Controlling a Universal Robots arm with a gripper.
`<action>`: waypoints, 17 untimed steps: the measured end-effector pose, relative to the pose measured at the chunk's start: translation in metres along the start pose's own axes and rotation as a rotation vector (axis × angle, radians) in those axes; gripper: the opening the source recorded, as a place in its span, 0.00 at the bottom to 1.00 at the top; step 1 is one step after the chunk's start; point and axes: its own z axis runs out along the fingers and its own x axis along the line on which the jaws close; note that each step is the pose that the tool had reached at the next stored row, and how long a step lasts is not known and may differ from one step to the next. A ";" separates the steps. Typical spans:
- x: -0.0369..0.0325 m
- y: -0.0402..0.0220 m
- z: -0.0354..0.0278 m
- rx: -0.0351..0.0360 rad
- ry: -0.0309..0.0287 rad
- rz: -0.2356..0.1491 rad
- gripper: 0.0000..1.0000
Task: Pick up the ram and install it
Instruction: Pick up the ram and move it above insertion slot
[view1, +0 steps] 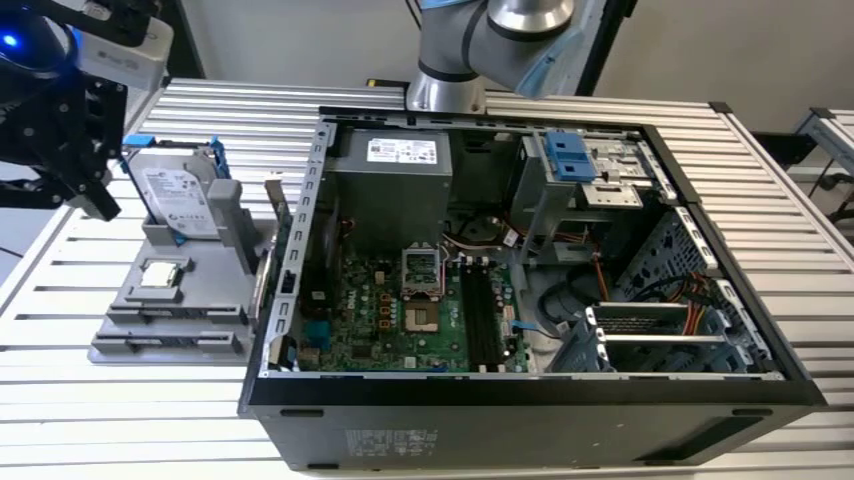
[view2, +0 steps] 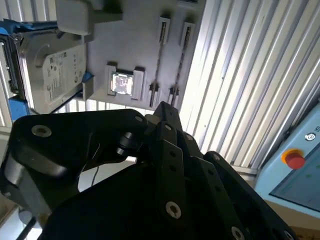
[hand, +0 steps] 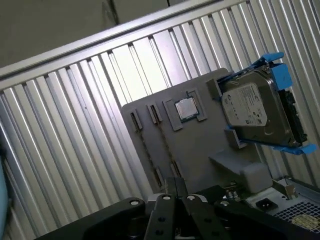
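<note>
Tray (view1: 214, 292) on the surface (view1: 134, 420) holds a drive (view1: 174, 195) and a chip (view1: 160, 272); the hand (view1: 96, 205) hangs near it, fingers closed on nothing.

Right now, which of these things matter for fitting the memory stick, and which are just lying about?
For the job:
- gripper
- computer case, lying open
- long black slots on its board
- grey tray holding the memory sticks

Just lying about:
- hard drive
- square chip
- red button
</note>
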 end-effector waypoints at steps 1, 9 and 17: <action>0.0000 0.0000 0.0001 -0.0012 0.0008 -0.018 0.00; 0.0000 0.0000 0.0002 -0.0123 0.0075 -0.162 0.00; 0.0000 0.0000 0.0002 -0.0216 0.0137 -0.308 0.00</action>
